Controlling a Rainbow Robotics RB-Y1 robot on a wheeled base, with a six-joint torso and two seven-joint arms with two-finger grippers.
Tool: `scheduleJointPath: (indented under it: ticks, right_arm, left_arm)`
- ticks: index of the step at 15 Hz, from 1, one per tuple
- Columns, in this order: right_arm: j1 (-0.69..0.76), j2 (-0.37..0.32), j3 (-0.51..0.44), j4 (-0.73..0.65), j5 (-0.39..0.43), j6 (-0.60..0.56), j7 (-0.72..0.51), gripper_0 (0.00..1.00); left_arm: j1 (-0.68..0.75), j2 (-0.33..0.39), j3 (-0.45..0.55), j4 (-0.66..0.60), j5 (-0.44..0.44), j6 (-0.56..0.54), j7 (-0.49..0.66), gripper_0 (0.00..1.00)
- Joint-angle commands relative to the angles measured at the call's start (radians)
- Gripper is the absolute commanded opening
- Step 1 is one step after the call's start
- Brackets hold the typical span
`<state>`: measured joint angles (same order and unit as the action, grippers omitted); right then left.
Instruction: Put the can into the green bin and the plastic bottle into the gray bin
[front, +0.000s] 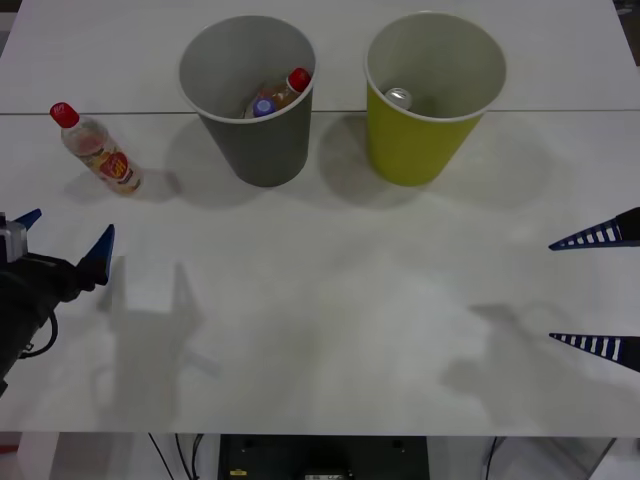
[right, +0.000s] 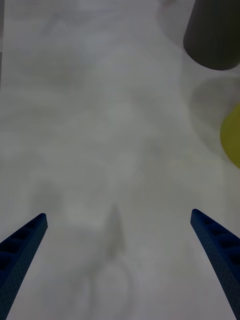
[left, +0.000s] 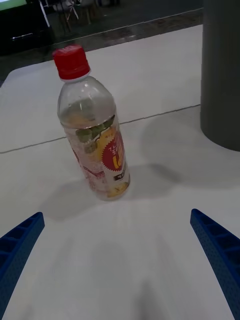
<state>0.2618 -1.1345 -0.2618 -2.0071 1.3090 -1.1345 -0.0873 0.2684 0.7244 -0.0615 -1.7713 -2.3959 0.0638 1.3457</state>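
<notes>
So the can (front: 399, 97) is sitting inside the green bin (front: 420, 150) at the upper right of my front view, shiny top showing against the pale inner wall. The plastic bottle (front: 98, 150) is standing upright on the desk (front: 330, 300) in the upper left, red cap up, well apart from the gray bin (front: 262, 145) to its right. That gray bin has two other bottles (front: 280, 97) in it, one red-capped and one purple-capped. My left claw (front: 62, 240) is at the left edge, fingers spread wide, holding nothing, with the bottle just ahead of it in the left wrist view. My right claw (front: 598, 290) is at the right edge, also spread wide and empty, over bare desk.
</notes>
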Motion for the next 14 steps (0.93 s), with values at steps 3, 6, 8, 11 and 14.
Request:
scheduleJointPath:
  ticks: [3, 6, 8, 11, 14]
  right_arm:
    - [0.0, 0.0, 0.0, 0.0, 0.0, 0.0, 0.0, 1.0]
    - [0.0, 0.0, 0.0, 0.0, 0.0, 0.0, 0.0, 1.0]
    - [0.0, 0.0, 0.0, 0.0, 0.0, 0.0, 0.0, 1.0]
    - [0.0, 0.0, 0.0, 0.0, 0.0, 0.0, 0.0, 1.0]
    - [0.0, 0.0, 0.0, 0.0, 0.0, 0.0, 0.0, 1.0]
  left_arm:
    - [-0.103, -0.079, 0.0, 0.125, 0.003, 0.024, -0.002, 1.0]
    - [-0.169, -0.097, 0.0, 0.208, 0.012, 0.041, -0.004, 1.0]
    - [-0.212, -0.106, 0.0, 0.26, 0.023, 0.048, -0.004, 1.0]
    - [-0.264, -0.108, 0.0, 0.319, 0.037, 0.05, -0.004, 1.0]
    - [-0.299, -0.108, -0.009, 0.355, 0.049, 0.05, -0.005, 1.0]
